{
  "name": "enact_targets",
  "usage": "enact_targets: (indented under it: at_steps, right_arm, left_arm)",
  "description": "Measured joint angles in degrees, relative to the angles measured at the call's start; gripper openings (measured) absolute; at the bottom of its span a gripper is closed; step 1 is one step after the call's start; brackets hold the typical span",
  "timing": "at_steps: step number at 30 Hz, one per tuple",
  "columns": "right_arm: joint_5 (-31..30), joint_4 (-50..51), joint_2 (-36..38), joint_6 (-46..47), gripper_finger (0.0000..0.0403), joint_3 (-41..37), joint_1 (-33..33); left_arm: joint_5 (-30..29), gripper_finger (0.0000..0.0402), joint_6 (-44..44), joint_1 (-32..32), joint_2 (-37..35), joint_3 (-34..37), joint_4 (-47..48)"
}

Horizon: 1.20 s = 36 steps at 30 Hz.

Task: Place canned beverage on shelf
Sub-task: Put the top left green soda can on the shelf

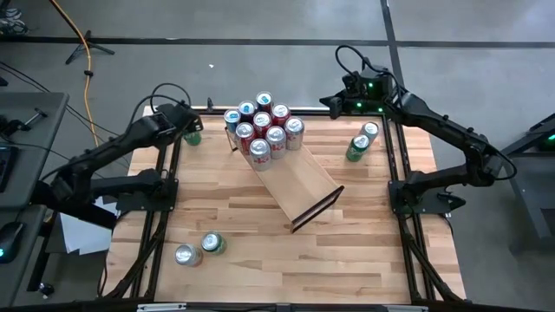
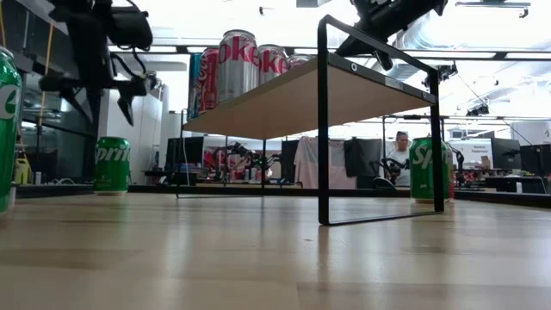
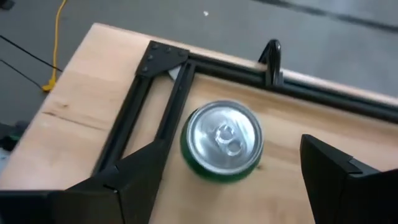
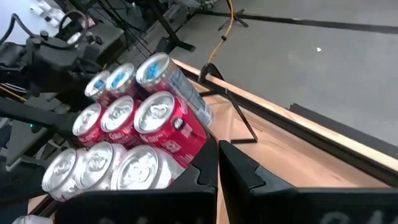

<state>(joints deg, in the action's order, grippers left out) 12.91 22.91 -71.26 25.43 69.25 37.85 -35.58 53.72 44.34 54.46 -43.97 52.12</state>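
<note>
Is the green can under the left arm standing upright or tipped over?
Upright: the green can shows its round silver top in the left wrist view, and stands on its base in the low view.

Striped wooden bench (image 1: pixel 225 217) on grey floor (image 1: pixel 260 52). Yellow cable (image 1: pixel 85 52) lying on floor beyond bench. Seated person (image 2: pixel 399 148) far back in room, among desks and monitors (image 2: pixel 469 153).

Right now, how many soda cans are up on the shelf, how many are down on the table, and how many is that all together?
Cans on the shelf: 9
Cans on the table, left back corner: 1
Cans on the table, right back corner: 2
Cans on the table, left front: 2
Total: 14 cans
</note>
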Motion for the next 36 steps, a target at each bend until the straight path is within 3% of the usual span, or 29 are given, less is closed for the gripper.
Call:
enact_targets:
  at_steps: [11, 17, 31, 36]
  right_arm:
    - [-0.02, 3.09, -0.02, -1.07, 0.0, 0.0, 0.0]
    - [-0.04, 3.01, -0.02, -1.04, 0.0, 0.0, 0.0]
    - [-0.86, 3.01, -0.02, -1.02, 0.0, 0.0, 0.0]
    - [-0.85, 3.0, -0.02, -1.01, 0.0, 0.0, 0.0]
  left_arm:
    - [4.0, 0.028, -0.35, 7.37, 3.86, 4.89, -11.37]
    - [7.4, 0.028, -4.64, 8.95, 8.42, 4.84, -15.94]
    - [10.68, 0.0279, -6.86, 8.96, 16.03, 4.84, -15.82]
    - [10.95, 0.024, -8.05, 8.96, 15.31, 4.84, -15.78]
